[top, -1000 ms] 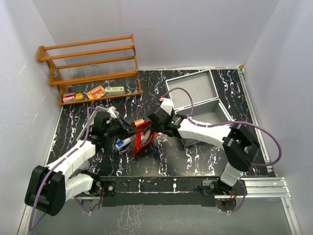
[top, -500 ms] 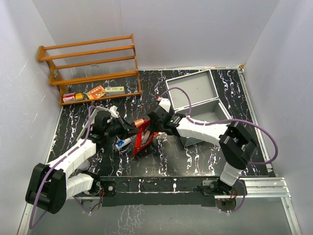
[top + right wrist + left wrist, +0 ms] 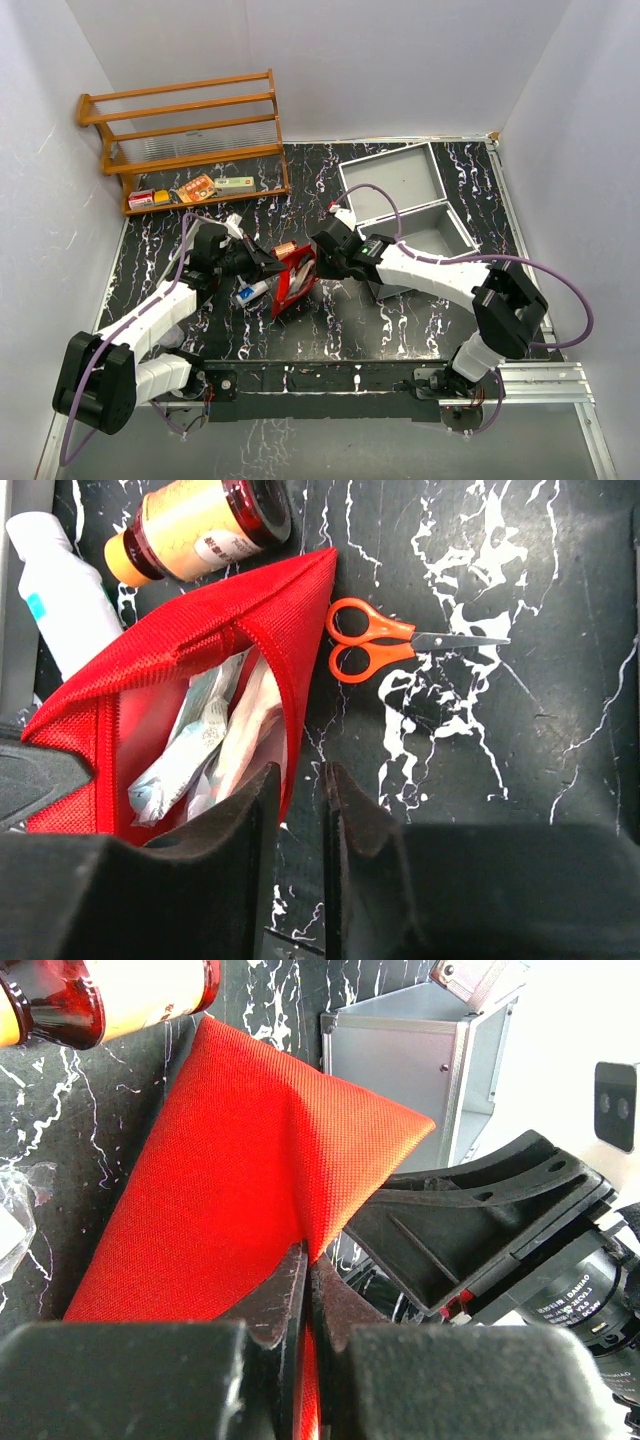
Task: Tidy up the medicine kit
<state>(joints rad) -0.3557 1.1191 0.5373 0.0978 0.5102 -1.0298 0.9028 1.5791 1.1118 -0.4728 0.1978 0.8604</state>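
White walls box in a black marbled bench (image 3: 400, 330), with a wooden rack (image 3: 190, 130) at 10 o'clock. The kit (image 3: 395, 180) stands at 2 o'clock in the top view with its lid thrown back. It sits just behind the right arm, and I see nothing in the part that shows.

At the middle of the bench both arms meet over a red pouch (image 3: 292, 280). The left hand (image 3: 268, 266) comes in from 9 o'clock, fingers pressed together and pinching a fold of the fabric. The right hand (image 3: 318, 262) comes in from 3 o'clock. Its fingers stand close on either side of the pouch's open rim, but I cannot tell whether they grip it.

White packets show inside the pouch's mouth. From the right wrist, orange scissors (image 3: 390, 640) lie at 3 o'clock of the pouch, an amber bottle (image 3: 205, 525) at 12 and a white tube (image 3: 55, 580) at 10.

The step in hand looks like taking hold of the pouch with both hands, either to spread it for loose items or to carry it to the kit. Next, the right hand needs a firm bite on the rim. Both hands must then move together, or the limp fabric may slip and spill the packets.
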